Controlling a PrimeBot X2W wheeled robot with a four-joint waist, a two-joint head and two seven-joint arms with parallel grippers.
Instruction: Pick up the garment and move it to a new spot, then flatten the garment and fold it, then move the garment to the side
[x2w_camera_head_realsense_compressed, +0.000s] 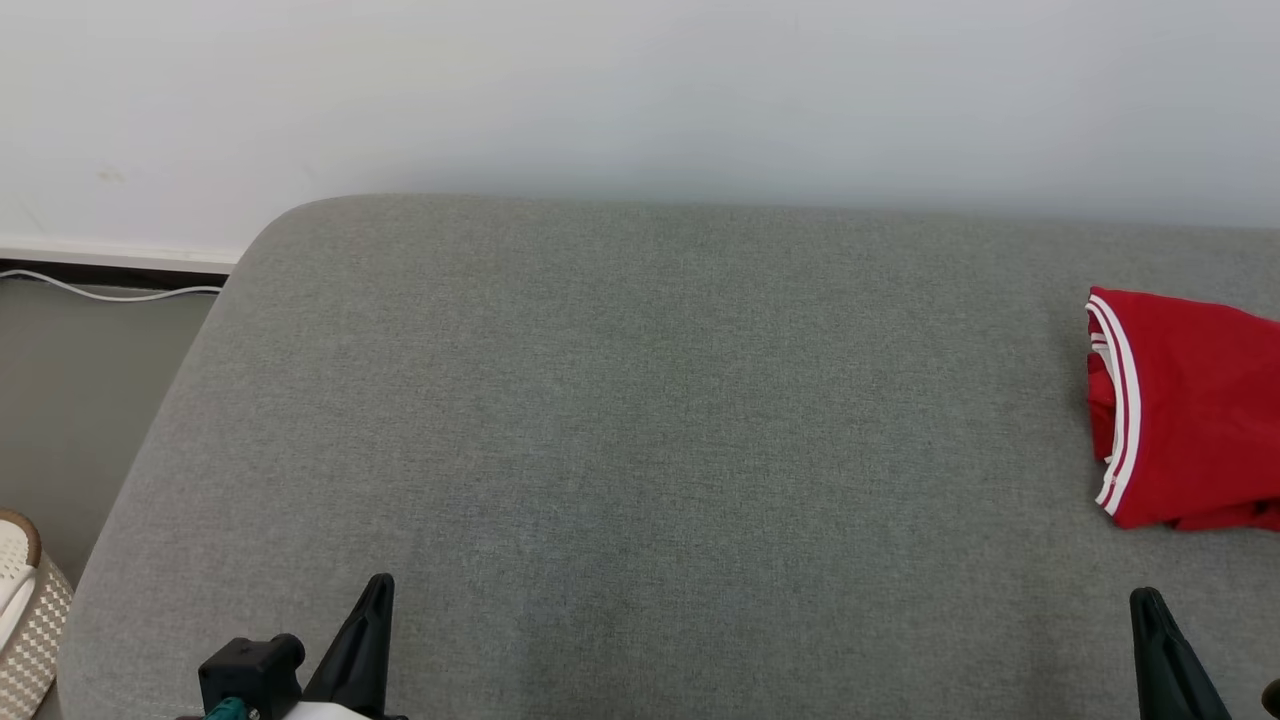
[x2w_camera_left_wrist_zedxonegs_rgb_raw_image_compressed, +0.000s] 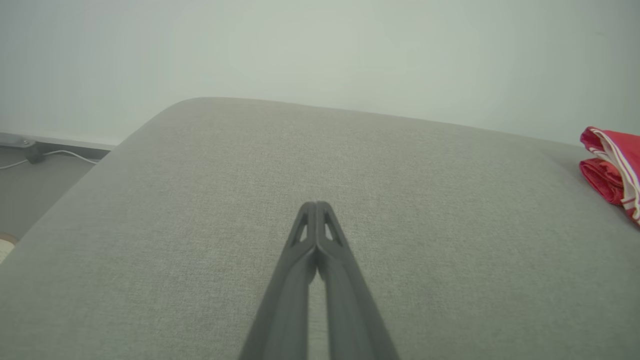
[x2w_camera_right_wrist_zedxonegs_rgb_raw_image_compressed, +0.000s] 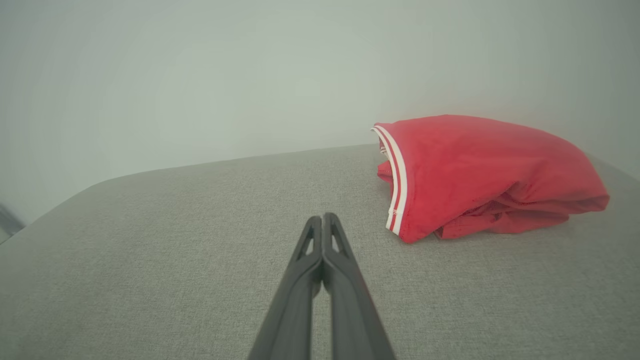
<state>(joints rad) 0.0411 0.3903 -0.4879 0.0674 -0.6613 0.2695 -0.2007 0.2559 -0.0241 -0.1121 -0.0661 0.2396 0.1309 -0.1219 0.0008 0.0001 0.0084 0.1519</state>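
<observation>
The garment (x2w_camera_head_realsense_compressed: 1190, 410) is a red piece with white-striped trim, lying bunched at the right edge of the grey cushioned surface (x2w_camera_head_realsense_compressed: 640, 420). From the right wrist it shows as a loose heap (x2w_camera_right_wrist_zedxonegs_rgb_raw_image_compressed: 480, 175), ahead and to the right of my right gripper (x2w_camera_right_wrist_zedxonegs_rgb_raw_image_compressed: 323, 216), whose fingers are pressed together and hold nothing. My left gripper (x2w_camera_left_wrist_zedxonegs_rgb_raw_image_compressed: 316, 204) is shut too, empty, over bare grey fabric, with the garment (x2w_camera_left_wrist_zedxonegs_rgb_raw_image_compressed: 612, 167) far off to its right. In the head view the left gripper (x2w_camera_head_realsense_compressed: 378, 585) pokes up at the lower left and the right gripper (x2w_camera_head_realsense_compressed: 1143, 598) at the lower right, below the garment.
A white wall (x2w_camera_head_realsense_compressed: 640, 100) backs the cushion. To the left the cushion's rounded edge drops to a floor with a white cable (x2w_camera_head_realsense_compressed: 110, 292) along the baseboard. A woven pale basket (x2w_camera_head_realsense_compressed: 25, 610) stands at the lower left corner.
</observation>
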